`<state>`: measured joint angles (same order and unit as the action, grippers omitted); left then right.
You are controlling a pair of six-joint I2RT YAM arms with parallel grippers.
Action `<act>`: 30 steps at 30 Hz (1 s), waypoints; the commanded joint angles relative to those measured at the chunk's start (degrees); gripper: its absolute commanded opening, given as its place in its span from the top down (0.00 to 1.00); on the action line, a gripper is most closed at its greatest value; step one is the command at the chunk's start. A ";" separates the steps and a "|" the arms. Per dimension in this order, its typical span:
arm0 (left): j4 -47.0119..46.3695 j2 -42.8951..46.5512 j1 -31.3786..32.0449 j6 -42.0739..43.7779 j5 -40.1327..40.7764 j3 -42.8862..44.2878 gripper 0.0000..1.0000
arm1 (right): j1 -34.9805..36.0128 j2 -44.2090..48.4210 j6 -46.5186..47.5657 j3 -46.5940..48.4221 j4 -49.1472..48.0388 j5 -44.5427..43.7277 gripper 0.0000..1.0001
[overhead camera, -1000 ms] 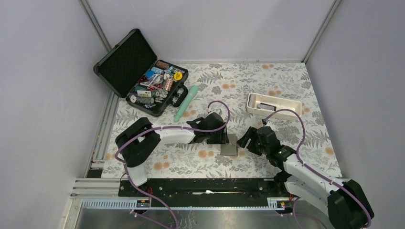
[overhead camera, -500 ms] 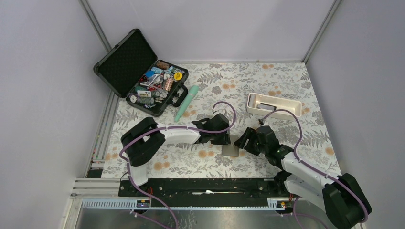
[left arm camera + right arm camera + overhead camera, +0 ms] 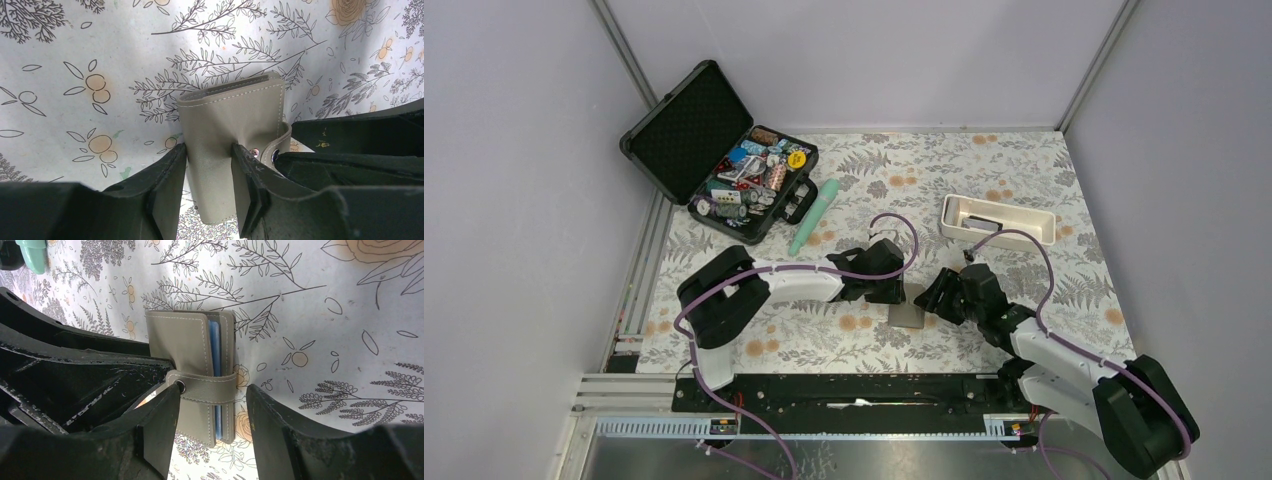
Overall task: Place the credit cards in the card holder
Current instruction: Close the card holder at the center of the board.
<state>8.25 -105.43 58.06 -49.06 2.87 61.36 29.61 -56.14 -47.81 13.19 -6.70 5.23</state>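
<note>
The grey-brown card holder (image 3: 909, 317) lies folded on the flowered cloth between both arms. Its strap (image 3: 210, 387) wraps over the open edge, where the edge of a blue credit card (image 3: 216, 365) shows between the flaps. My left gripper (image 3: 902, 298) comes from the left. In the left wrist view the left gripper (image 3: 209, 150) has both fingers pressed against the holder (image 3: 235, 110). My right gripper (image 3: 211, 390) straddles the strap end of the holder (image 3: 177, 340). One finger touches the snap and the other stands apart, so it is open.
An open black case (image 3: 724, 165) with several small items stands at the back left. A mint-green tube (image 3: 814, 215) lies beside it. A white oblong tray (image 3: 999, 203) with a dark flat piece inside sits at the back right, behind the right arm.
Both arms edged closer around the holder, the left one shifting a little right. Both pairs of jaws have narrowed. The holder has stayed in place.
</note>
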 commanded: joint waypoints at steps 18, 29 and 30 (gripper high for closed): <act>4.58 -1.32 0.82 0.81 1.76 -1.06 0.63 | -0.26 -2.69 -0.24 -1.42 -2.79 2.27 0.48; 4.68 -1.05 0.91 0.81 1.78 -1.06 0.63 | -0.27 -3.27 -0.34 -0.87 -2.55 0.73 0.45; 4.73 -1.13 0.96 0.81 1.74 -0.99 0.64 | -0.26 -3.13 -0.47 -0.95 -2.53 0.49 0.45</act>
<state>8.40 -105.43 58.26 -49.12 3.51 61.36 29.50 -58.81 -48.27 12.84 -10.24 7.16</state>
